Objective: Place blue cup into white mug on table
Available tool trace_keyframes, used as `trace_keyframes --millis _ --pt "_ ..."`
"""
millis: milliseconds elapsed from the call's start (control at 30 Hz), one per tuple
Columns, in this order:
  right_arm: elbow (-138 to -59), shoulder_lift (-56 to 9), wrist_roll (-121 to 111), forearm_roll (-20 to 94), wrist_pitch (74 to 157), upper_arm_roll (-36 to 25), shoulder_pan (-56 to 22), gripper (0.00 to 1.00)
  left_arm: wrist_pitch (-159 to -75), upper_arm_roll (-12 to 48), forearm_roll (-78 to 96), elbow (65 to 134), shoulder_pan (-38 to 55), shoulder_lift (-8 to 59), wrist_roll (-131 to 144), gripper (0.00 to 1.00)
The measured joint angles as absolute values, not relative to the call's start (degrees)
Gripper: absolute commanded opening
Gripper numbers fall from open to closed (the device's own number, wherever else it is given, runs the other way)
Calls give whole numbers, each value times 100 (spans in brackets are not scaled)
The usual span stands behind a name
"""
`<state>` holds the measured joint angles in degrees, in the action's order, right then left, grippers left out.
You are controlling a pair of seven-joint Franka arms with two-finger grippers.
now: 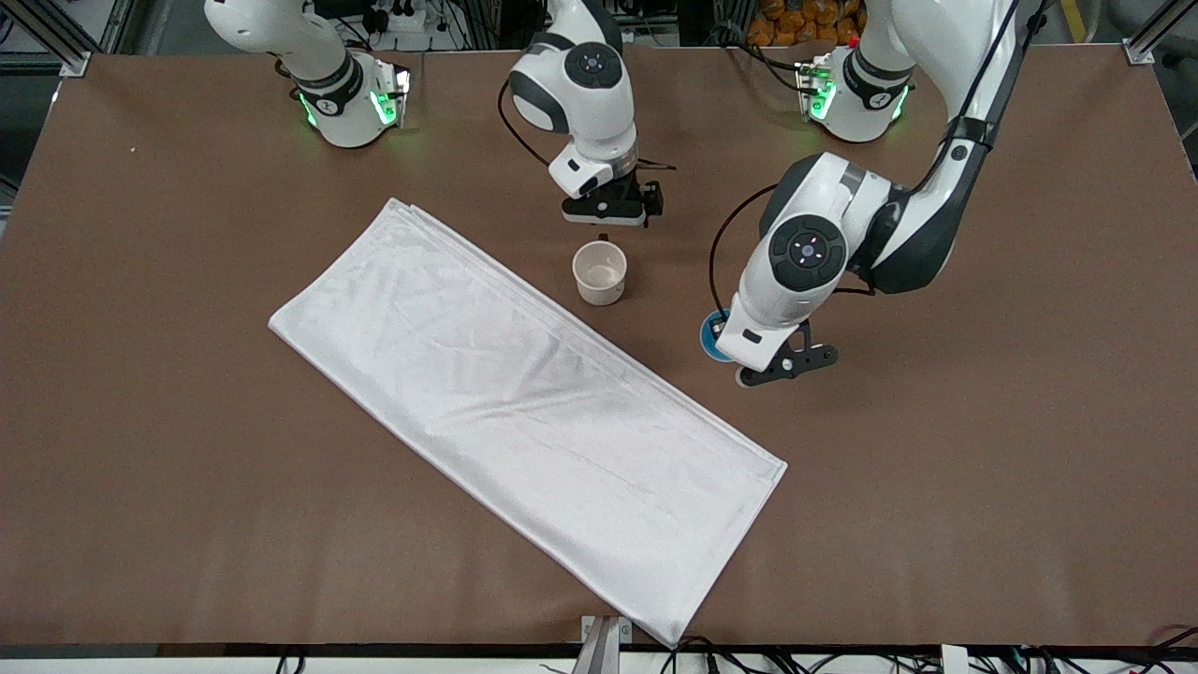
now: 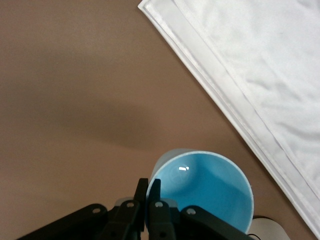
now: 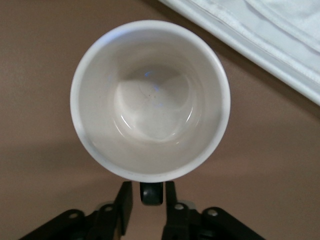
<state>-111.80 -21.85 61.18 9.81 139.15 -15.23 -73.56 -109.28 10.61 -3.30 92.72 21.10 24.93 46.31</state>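
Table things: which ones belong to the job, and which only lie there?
Job: blue cup, its rim pinched by the left tool; white mug, its black handle between the right tool's fingers; table.
Lying about: white folded cloth.

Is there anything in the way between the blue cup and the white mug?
Nothing visible is. The left hand pinches the rim of the blue cup, and only bare table lies between it and the white mug. The white cloth lies beside that path, nearer the front camera. The right hand straddles the mug's black handle.
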Motion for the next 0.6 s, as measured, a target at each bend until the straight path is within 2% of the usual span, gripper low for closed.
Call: trace_keyframes --millis 133,333,600 --pt "-10996 -1836 6025 973 13156 -1682 -7345 100 -10928 1185 -325 9272 2107 2493 4897 0" --pt "-10586 -1337 5440 677 11840 -2297 -7310 100 -10930 1517 -324 9272 2145 2489 5564 0" --pt "-10397 -697 3552 250 11115 -3667 -7256 100 -11089 1827 -324 9269 2250 2466 6534 0"
